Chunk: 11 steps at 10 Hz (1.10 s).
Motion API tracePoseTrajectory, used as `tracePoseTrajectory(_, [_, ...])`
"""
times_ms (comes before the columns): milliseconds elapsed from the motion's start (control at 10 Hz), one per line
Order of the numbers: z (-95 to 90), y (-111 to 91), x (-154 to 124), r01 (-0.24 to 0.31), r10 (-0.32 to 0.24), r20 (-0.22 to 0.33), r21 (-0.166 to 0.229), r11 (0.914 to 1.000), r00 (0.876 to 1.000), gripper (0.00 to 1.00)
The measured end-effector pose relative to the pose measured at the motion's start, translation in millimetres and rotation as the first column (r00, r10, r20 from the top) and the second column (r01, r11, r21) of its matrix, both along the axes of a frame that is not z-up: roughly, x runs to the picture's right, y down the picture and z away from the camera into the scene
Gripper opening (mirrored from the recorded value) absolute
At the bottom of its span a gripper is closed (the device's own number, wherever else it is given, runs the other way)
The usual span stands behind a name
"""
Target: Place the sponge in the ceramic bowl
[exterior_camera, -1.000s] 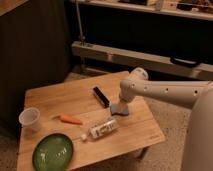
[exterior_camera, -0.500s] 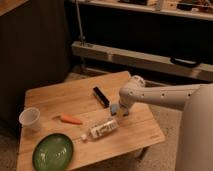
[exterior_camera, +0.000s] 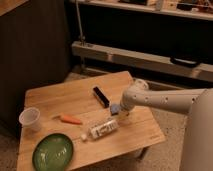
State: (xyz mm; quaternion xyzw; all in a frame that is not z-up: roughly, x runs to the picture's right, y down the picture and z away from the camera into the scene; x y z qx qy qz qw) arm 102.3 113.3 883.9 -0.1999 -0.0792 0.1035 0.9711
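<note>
The sponge (exterior_camera: 114,108) is a small light-blue pad lying on the wooden table (exterior_camera: 60,100) right of centre, just below the black block. My gripper (exterior_camera: 121,114) hangs from the white arm directly at the sponge's right side, touching or nearly touching it. The ceramic bowl (exterior_camera: 52,151) is a shallow green dish near the table's front left corner, well away from the gripper, with nothing in it.
A black rectangular block (exterior_camera: 101,96) lies just behind the sponge. A white bottle (exterior_camera: 102,129) lies on its side in front of it. An orange carrot (exterior_camera: 70,119) and a white plastic cup (exterior_camera: 30,119) sit to the left. A metal shelf rail (exterior_camera: 150,60) runs behind the table.
The arm has come down and its wrist has sunk closer to the table beside the sponge. The sponge and the other objects have stayed in place.
</note>
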Motion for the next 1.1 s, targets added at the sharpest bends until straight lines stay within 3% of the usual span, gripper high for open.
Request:
tracePoseTrajectory(100, [2.5, 0.7, -2.0, 0.069, -0.069, 0.046, 0.006, 0.9976, 0.997, 0.80])
tracePoseTrajectory(300, [8.8, -2.8, -10.9, 0.142, -0.138, 0.101, -0.035, 0.9892, 0.985, 0.80])
tracePoseTrajectory(700, [31.9, 5.1, -1.6, 0.141, -0.132, 0.074, -0.136, 0.9806, 0.988, 0.79])
tracePoseTrajectory(800, [34.6, 6.5, 0.9, 0.139, -0.130, 0.069, -0.140, 0.9804, 0.989, 0.75])
tracePoseTrajectory(1100, [41.2, 6.9, 6.1, 0.133, -0.127, 0.048, -0.144, 0.9807, 0.991, 0.41])
